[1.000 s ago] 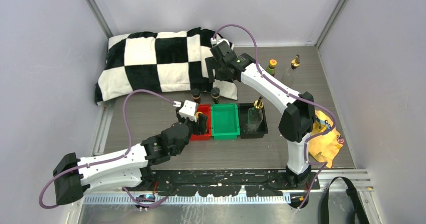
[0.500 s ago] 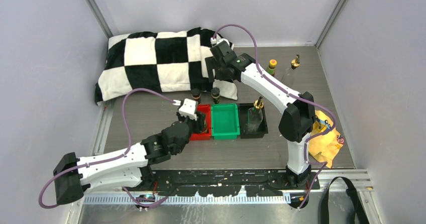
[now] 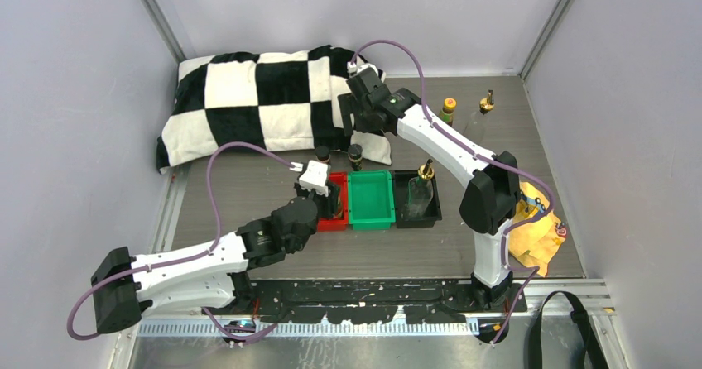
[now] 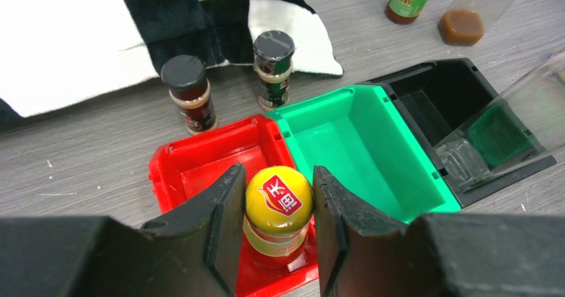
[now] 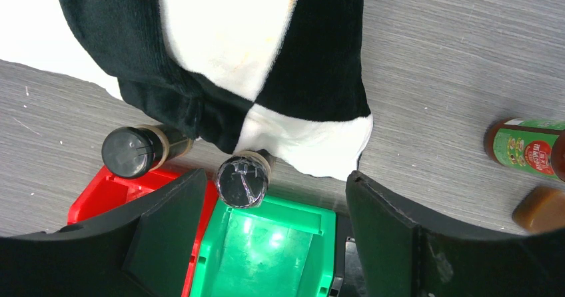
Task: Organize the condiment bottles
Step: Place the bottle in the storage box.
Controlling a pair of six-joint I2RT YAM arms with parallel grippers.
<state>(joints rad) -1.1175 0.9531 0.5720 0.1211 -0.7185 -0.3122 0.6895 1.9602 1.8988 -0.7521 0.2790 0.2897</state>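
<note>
Left gripper (image 4: 278,177) clamps sauce bottle (image 4: 278,204): reddish-brown, yellow cap, red logo. Upright in red tray (image 4: 200,160), long axis vertical, cap up. Right gripper (image 5: 274,179) jaws spread, holding nothing.

Right gripper (image 5: 278,236), jaws spread, is hovering over the first dark bottle (image 5: 244,180); the second dark bottle (image 5: 128,152) is standing at its nine o'clock.

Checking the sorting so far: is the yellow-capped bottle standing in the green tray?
No, the yellow-capped bottle stands in the red tray, between the fingers of the left gripper.
</note>
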